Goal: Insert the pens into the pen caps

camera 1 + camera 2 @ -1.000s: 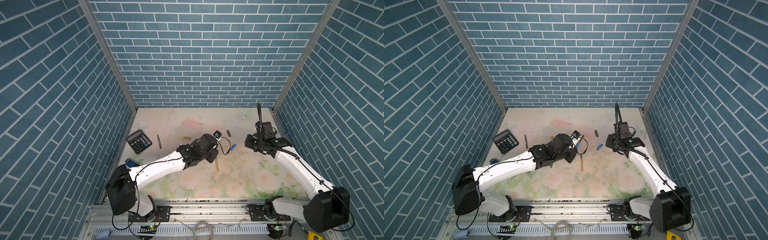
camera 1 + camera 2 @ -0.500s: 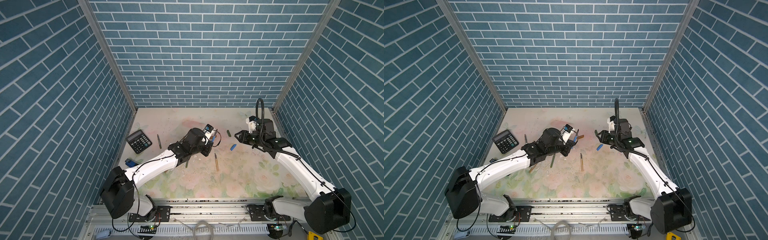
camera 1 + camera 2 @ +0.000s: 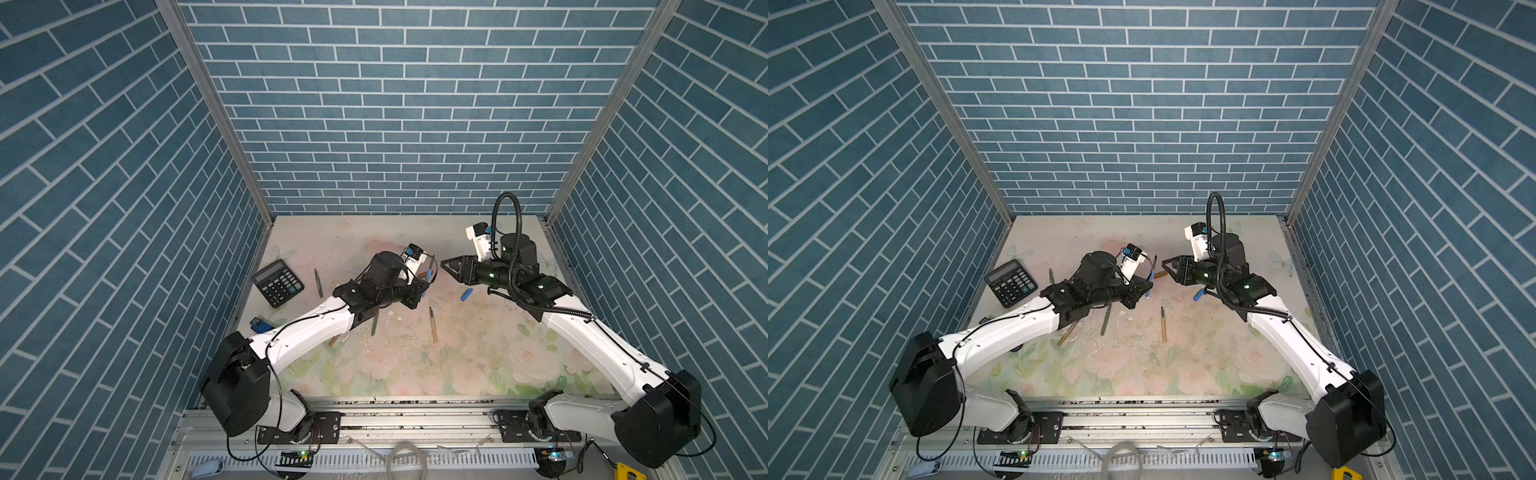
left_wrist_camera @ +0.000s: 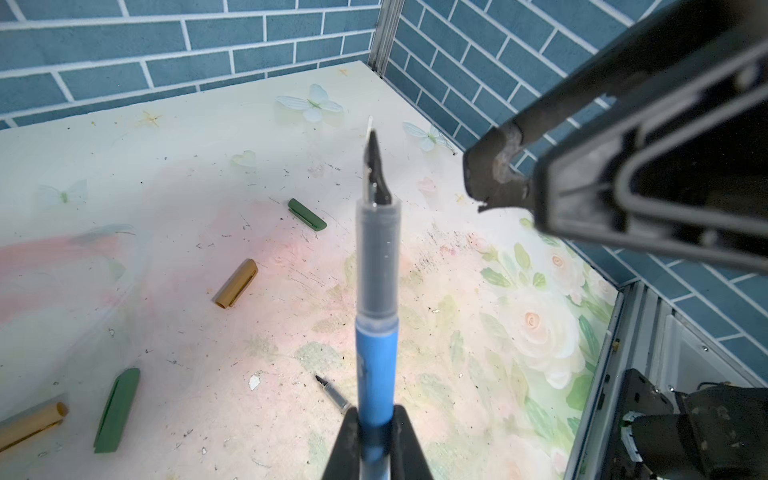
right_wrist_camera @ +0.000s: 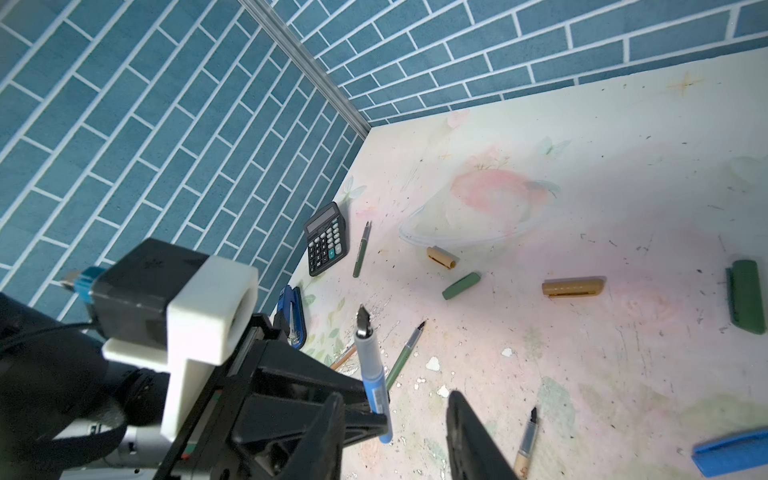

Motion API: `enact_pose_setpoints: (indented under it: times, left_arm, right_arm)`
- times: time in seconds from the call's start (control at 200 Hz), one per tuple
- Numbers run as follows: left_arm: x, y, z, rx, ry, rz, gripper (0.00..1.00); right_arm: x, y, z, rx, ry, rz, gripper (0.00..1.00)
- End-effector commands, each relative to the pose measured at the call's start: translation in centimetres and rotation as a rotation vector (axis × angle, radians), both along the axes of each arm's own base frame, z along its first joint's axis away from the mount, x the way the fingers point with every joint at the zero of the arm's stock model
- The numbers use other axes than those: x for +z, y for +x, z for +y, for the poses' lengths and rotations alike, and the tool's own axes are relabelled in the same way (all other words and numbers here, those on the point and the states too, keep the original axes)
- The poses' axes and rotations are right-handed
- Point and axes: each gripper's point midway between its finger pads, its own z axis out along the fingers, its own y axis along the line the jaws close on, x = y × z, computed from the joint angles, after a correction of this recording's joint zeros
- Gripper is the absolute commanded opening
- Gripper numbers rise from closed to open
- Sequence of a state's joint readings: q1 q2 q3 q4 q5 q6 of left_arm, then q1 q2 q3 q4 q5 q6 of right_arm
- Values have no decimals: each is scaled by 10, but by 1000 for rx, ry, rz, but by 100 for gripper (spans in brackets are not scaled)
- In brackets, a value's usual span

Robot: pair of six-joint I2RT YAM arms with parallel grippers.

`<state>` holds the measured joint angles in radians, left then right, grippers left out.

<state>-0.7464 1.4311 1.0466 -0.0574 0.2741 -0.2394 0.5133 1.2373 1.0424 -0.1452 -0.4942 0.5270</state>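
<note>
Surface: floral-print table point(image 3: 478, 365), scuffed, with white chips scattered mid-table. Blue brick-pattern walls point(image 3: 395, 124) close three sides. A metal rail point(image 3: 415, 405) runs along the front by both arm bases.

My left gripper point(image 4: 376, 419) is clamped low on the barrel of the blue pen point(image 4: 376, 361). The dark nib points up, off the table, about mid-table. My right gripper point(image 5: 392, 399) faces it with jaws partway apart, closed on nothing. Its tip is just beside the nib but apart from it in the left wrist view.

The blue cap point(image 3: 466, 294) lies flat on the table under my right wrist. The tan pen point(image 3: 433, 326) lies alone, centre front. Behind the grippers lie a tan cap point(image 5: 573, 286), a second tan cap point(image 5: 442, 257) just beside a green cap point(image 5: 461, 286), and a dark green cap point(image 5: 748, 295).

Edges: the calculator point(image 3: 277, 283) and blue stapler point(image 5: 291, 311) sit along the left wall, with the dark green pen point(image 3: 318, 282) just beside the calculator. There's open floor front-right and along the back wall. The gap between my two grippers is tight.

Hidden: the green pen point(image 3: 375, 324) and a second tan pen point(image 3: 334, 340) run under my left forearm, partly covered. In the left wrist view my own fingers cut off the tan pen's barrel. In the right wrist view the frame edge crops the blue cap. The caps behind my arms are mostly blocked in both top views.
</note>
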Motion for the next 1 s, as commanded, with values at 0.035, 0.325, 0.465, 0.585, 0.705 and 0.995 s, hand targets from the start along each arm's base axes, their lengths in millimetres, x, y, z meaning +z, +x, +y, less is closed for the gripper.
enact_pose_setpoints:
  times: [0.035, 0.325, 0.465, 0.585, 0.705, 0.995]
  left_arm:
    - [10, 0, -7, -25, -58, 12, 0]
    - [11, -1, -7, -32, -63, 15, 0]
    - [12, -1, -6, -28, -65, 10, 0]
    - [13, -2, -7, -33, -69, 9, 0]
    - [14, -2, -6, -33, -69, 7, 3]
    - [9, -1, -5, -14, -80, 1, 45]
  right_arm:
    - [9, -1, 19, 55, 29, -22, 42]
    - [5, 3, 48, 102, 45, -10, 27]
    - [3, 3, 49, 92, 41, -2, 10]
    - [0, 2, 48, 83, 31, 1, 5]
    - [-5, 3, 46, 70, 21, 5, 2]
    - [8, 5, 37, 19, 16, -30, 0]
